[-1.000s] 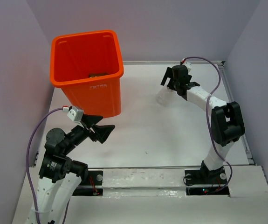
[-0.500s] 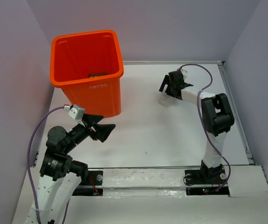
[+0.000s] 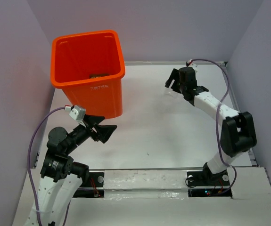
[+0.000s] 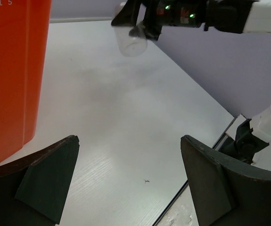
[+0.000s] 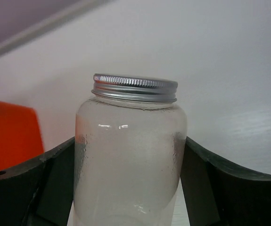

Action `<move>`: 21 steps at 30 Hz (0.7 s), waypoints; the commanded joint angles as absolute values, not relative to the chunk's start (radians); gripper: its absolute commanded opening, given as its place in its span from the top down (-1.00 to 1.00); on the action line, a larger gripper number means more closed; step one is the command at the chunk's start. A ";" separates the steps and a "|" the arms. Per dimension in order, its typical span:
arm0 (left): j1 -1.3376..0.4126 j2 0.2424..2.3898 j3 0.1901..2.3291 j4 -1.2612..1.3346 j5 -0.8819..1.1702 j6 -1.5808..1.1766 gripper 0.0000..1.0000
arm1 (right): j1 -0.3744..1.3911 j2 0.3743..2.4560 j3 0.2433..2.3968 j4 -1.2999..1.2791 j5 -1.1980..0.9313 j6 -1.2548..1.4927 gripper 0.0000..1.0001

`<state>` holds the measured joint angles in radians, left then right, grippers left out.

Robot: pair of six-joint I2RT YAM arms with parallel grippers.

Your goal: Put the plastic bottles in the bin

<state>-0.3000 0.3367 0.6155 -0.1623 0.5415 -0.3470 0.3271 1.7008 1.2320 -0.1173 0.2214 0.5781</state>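
Note:
The tall orange bin (image 3: 89, 70) stands at the table's far left; its wall fills the left of the left wrist view (image 4: 12, 75). My right gripper (image 3: 173, 87) is shut on a clear unlabelled plastic bottle (image 5: 131, 155) with a silver screw cap, held between both fingers above the far right of the table. The bottle also shows in the left wrist view (image 4: 130, 40) under the right gripper. My left gripper (image 3: 106, 131) is open and empty, just in front of the bin's near right corner. A dark shape lies inside the bin; other bottles are out of view.
Grey walls close in the table at the left, back and right. A raised rail (image 3: 173, 170) runs along the near edge above the arm bases. A small dark mark (image 4: 146, 181) is on the white table (image 3: 149, 122).
My right arm swung its elbow out to the right while the gripper with the bottle shifted slightly up and right. The left arm has not moved.

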 commanded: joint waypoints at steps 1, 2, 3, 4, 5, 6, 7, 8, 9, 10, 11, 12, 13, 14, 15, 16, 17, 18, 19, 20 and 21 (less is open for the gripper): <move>-0.302 0.341 0.609 -0.120 0.565 -0.354 -0.98 | 0.483 1.426 1.298 0.054 0.236 0.447 -0.27; -0.302 0.341 0.609 -0.121 0.563 -0.356 -0.98 | 0.515 1.398 1.363 0.064 0.241 0.395 -0.26; -0.302 0.341 0.609 -0.121 0.563 -0.354 -0.98 | 0.546 1.397 1.408 0.071 0.244 0.367 -0.26; -0.301 0.339 0.609 -0.121 0.563 -0.356 -0.98 | 0.578 1.402 1.454 0.074 0.255 0.335 -0.25; -0.299 0.337 0.611 -0.121 0.563 -0.356 -0.98 | 0.645 1.414 1.507 0.077 0.262 0.299 -0.24; -0.298 0.336 0.609 -0.120 0.564 -0.356 -0.98 | 0.672 1.434 1.556 0.107 0.274 0.228 -0.24; -0.293 0.336 0.609 -0.121 0.561 -0.356 -0.98 | 0.699 1.486 1.650 0.126 0.269 0.198 -0.23; -0.291 0.334 0.609 -0.120 0.561 -0.356 -0.98 | 0.733 1.520 1.702 0.142 0.249 0.172 -0.22; -0.288 0.334 0.609 -0.121 0.561 -0.356 -0.98 | 0.750 1.560 1.762 0.146 0.217 0.167 -0.22; -0.287 0.334 0.607 -0.121 0.561 -0.356 -0.98 | 0.767 1.606 1.892 0.147 0.192 0.160 -0.22; -0.282 0.333 0.609 -0.121 0.561 -0.356 -0.98 | 0.785 1.708 1.964 0.146 0.140 0.150 -0.21; -0.281 0.333 0.609 -0.123 0.560 -0.356 -0.98 | 0.826 1.767 2.044 0.126 0.112 0.126 -0.22; -0.278 0.331 0.609 -0.124 0.558 -0.357 -0.98 | 0.847 1.831 2.239 0.109 0.074 0.109 -0.27; -0.276 0.330 0.609 -0.124 0.557 -0.357 -0.98 | 0.862 1.983 2.357 0.085 0.065 0.089 -0.41; -0.275 0.330 0.609 -0.126 0.555 -0.357 -0.98 | 0.873 2.073 2.491 0.013 0.064 0.048 -0.85; -0.273 0.330 0.609 -0.126 0.555 -0.357 -0.98 | 0.873 2.162 2.754 -0.023 0.087 0.026 -0.99; -0.273 0.331 0.609 -0.127 0.555 -0.357 -0.98 | 0.873 2.237 2.845 -0.052 0.101 0.015 -0.99; -0.273 0.331 0.609 -0.127 0.555 -0.357 -0.98 | 0.873 2.311 2.879 -0.060 0.107 0.003 -0.99; -0.273 0.330 0.609 -0.129 0.555 -0.357 -0.98 | 0.873 2.300 2.855 -0.031 0.112 -0.046 -0.99; -0.272 0.328 0.607 -0.127 0.552 -0.359 -0.98 | 0.873 2.265 2.785 0.004 0.109 -0.051 -0.99; -0.273 0.328 0.609 -0.127 0.552 -0.359 -0.98 | 0.873 2.167 2.584 0.103 0.100 -0.048 -0.99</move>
